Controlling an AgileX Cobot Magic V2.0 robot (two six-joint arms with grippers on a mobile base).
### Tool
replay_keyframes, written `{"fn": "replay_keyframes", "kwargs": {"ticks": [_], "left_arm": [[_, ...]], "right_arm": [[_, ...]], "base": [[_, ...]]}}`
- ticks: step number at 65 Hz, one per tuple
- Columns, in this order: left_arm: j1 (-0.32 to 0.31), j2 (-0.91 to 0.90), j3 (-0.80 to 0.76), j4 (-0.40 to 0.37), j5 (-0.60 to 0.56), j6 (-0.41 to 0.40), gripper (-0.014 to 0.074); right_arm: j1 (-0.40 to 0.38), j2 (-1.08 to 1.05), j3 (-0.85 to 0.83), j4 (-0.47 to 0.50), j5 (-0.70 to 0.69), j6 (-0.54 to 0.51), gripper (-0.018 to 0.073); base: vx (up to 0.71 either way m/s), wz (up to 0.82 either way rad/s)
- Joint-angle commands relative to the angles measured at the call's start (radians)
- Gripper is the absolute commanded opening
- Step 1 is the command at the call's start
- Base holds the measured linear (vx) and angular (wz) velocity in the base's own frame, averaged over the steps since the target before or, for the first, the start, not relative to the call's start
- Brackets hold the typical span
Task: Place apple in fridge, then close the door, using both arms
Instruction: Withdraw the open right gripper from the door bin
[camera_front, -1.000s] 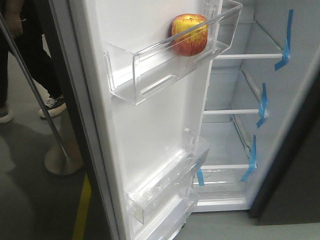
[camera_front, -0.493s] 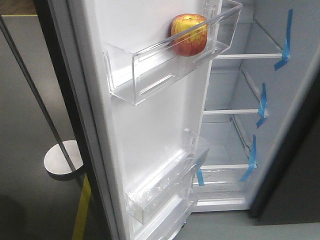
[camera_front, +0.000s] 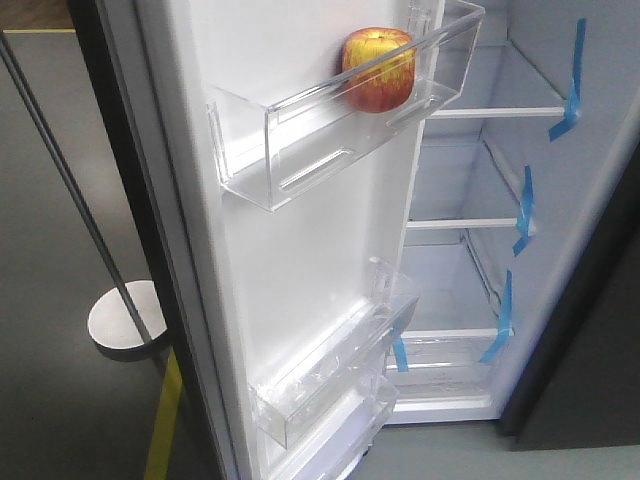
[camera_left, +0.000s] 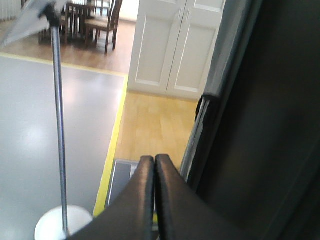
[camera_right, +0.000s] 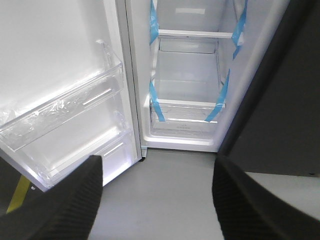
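Observation:
The red-and-yellow apple (camera_front: 379, 68) rests in the upper clear bin of the open door (camera_front: 300, 260). Behind it the fridge (camera_front: 470, 180) stands open, white inside with glass shelves and blue tape strips. My left gripper (camera_left: 154, 160) is shut with nothing in it, just outside the door's dark outer face (camera_left: 255, 125). Low in front of the fridge (camera_right: 187, 75), my right gripper (camera_right: 157, 172) is open over the grey floor, holding nothing, with the door's lower bins (camera_right: 65, 125) to its left. Neither gripper shows in the front view.
A metal sign stand with a round white base (camera_front: 125, 320) stands left of the door, also in the left wrist view (camera_left: 57, 125). A yellow floor line (camera_front: 165, 420) runs beside it. The fridge's other dark door is closed on the right.
A person standing left of the door a second ago has walked out of view. The apple, door and fridge have not moved.

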Motion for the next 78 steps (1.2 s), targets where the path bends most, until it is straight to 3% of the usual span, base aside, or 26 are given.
{"fn": "replay_keyframes", "kwargs": {"ticks": [1, 34, 42, 56, 61, 68, 78], "left_arm": [[-0.003, 0.024, -0.037, -0.009, -0.064, -0.006, -0.0005], [-0.003, 0.024, -0.037, -0.009, -0.050, -0.005, 0.0030], [-0.003, 0.024, -0.037, -0.005, -0.043, 0.011, 0.0146], [-0.003, 0.024, -0.037, -0.005, -0.040, 0.021, 0.0563], [-0.003, 0.024, -0.037, -0.006, -0.027, 0.021, 0.0658], [-0.003, 0.026, -0.037, -0.012, -0.003, 0.015, 0.0713], [-0.003, 0.050, -0.077, -0.012, 0.035, -0.002, 0.0687]], "right_arm": [[-0.009, 0.010, -0.023, 0.000, -0.061, -0.008, 0.0453], [-0.009, 0.010, -0.023, 0.000, -0.060, -0.008, 0.0453], [-0.009, 0.010, -0.023, 0.000, -0.060, -0.008, 0.0453], [-0.009, 0.010, -0.023, 0.000, -0.060, -0.008, 0.0453], [-0.009, 0.010, -0.023, 0.000, -0.060, -0.008, 0.0453], [-0.009, 0.010, -0.023, 0.000, -0.060, -0.008, 0.0453], [-0.009, 0.010, -0.023, 0.000, -0.060, -0.008, 0.0453]], "base": [[0.00, 0.00], [0.00, 0.00], [0.00, 0.00], [0.00, 0.00], [0.00, 0.00], [0.00, 0.00], [0.00, 0.00]]}}
